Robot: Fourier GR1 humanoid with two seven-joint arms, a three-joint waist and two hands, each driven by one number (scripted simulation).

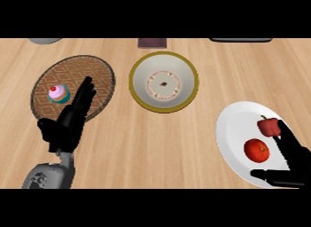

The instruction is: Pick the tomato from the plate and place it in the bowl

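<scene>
Wooden counter (pixel 184 146); tomato (pixel 256 150) on white plate (pixel 233 128) beside red pepper (pixel 269 126); right hand (pixel 300 162) spread around tomato, not yet closed; left hand (pixel 69 122) resting open; next: close, lift, carry to bowl (pixel 164 82).

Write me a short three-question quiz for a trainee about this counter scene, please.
1. True or false: the tomato lies in the bowl.
2. What shares the white plate with the tomato? A) cupcake B) red pepper C) spoon
3. Which robot hand is nearer the tomato?

Key:
1. False; it is on the white plate.
2. B, the red pepper; the cupcake sits on the brown plate.
3. The right robot hand, open beside it; the left robot hand is open by the brown plate.
</scene>
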